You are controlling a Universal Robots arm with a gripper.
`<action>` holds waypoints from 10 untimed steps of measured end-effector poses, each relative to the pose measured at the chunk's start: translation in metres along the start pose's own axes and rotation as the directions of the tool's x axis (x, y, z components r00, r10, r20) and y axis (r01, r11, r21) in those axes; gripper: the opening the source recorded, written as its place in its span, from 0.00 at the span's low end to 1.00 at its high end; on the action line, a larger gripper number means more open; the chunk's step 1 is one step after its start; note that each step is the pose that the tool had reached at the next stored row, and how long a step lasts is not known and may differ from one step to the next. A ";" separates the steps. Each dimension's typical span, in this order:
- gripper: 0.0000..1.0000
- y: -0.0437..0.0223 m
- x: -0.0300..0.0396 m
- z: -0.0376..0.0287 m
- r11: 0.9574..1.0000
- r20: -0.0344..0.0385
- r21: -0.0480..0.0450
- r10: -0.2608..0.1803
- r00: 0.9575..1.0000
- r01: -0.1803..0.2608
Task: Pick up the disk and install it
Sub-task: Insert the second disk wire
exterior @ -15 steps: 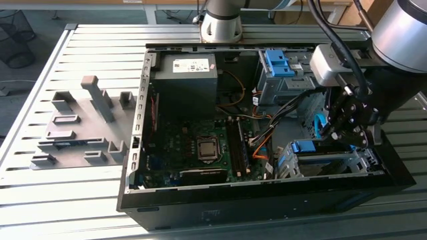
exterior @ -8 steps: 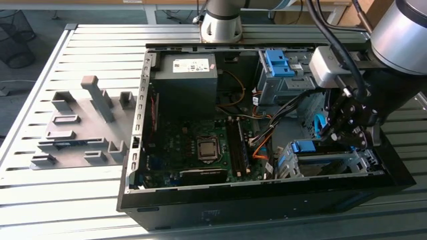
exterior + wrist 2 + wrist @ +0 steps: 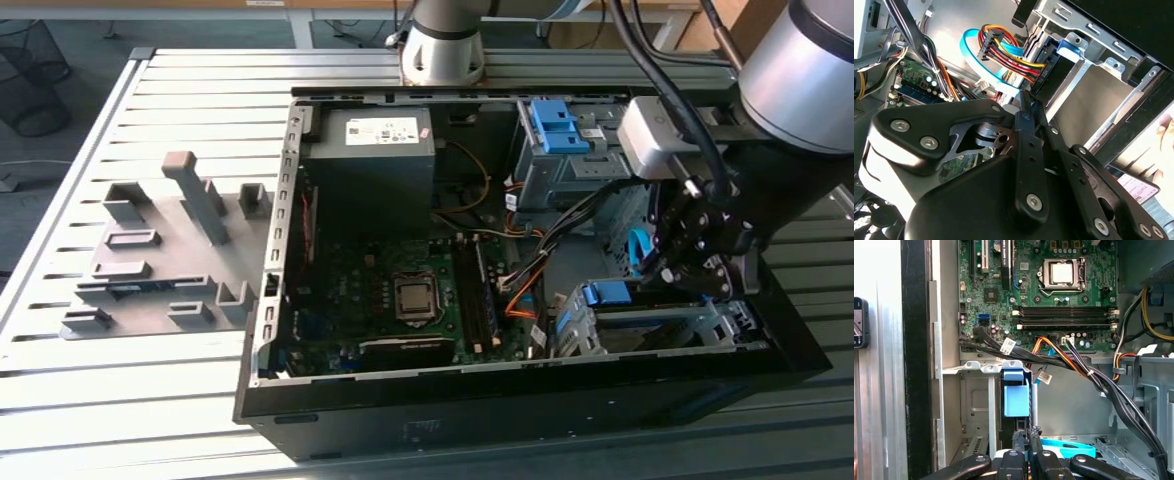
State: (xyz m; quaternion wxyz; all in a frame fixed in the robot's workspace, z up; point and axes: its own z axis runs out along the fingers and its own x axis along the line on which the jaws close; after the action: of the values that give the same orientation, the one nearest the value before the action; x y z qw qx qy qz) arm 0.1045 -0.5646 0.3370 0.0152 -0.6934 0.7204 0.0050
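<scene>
The disk [image 3: 611, 293] sits in the metal drive cage [image 3: 667, 325] at the corner of the open computer case nearest the exterior view's lower right. The blue end of its carrier [image 3: 1016, 395] sticks out of the cage slot, and the same blue tab [image 3: 1071, 47] appears at the cage mouth. My gripper [image 3: 667, 285] reaches down into the case at that end. In both wrist views the fingers are drawn together, with the tips [image 3: 1028, 432] right at the disk's exposed end [image 3: 1046, 70]. Something thin is most likely between the fingers [image 3: 1024, 115].
A bundle of black, orange and blue cables [image 3: 1079, 367] runs close past the cage. The motherboard [image 3: 400, 290] and a dark grey box [image 3: 374, 150] occupy the case. A bare blue bracket [image 3: 554, 125] sits in the far bay. A grey fixture [image 3: 160, 250] stands on the slatted table.
</scene>
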 end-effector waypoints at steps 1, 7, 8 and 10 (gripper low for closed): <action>0.16 -0.0003 0.0000 0.0002 1.000 0.000 0.000 0.000 1.000 0.000; 0.16 -0.0005 0.0000 0.0011 1.000 0.000 0.000 0.000 1.000 0.000; 0.16 -0.0005 0.0000 0.0013 1.000 0.001 0.000 0.000 1.000 0.000; 0.16 -0.0005 0.0000 0.0014 1.000 0.001 0.000 0.000 1.000 0.000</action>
State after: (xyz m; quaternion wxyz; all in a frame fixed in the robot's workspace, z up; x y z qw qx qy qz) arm 0.1051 -0.5646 0.3357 0.0155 -0.6934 0.7204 0.0055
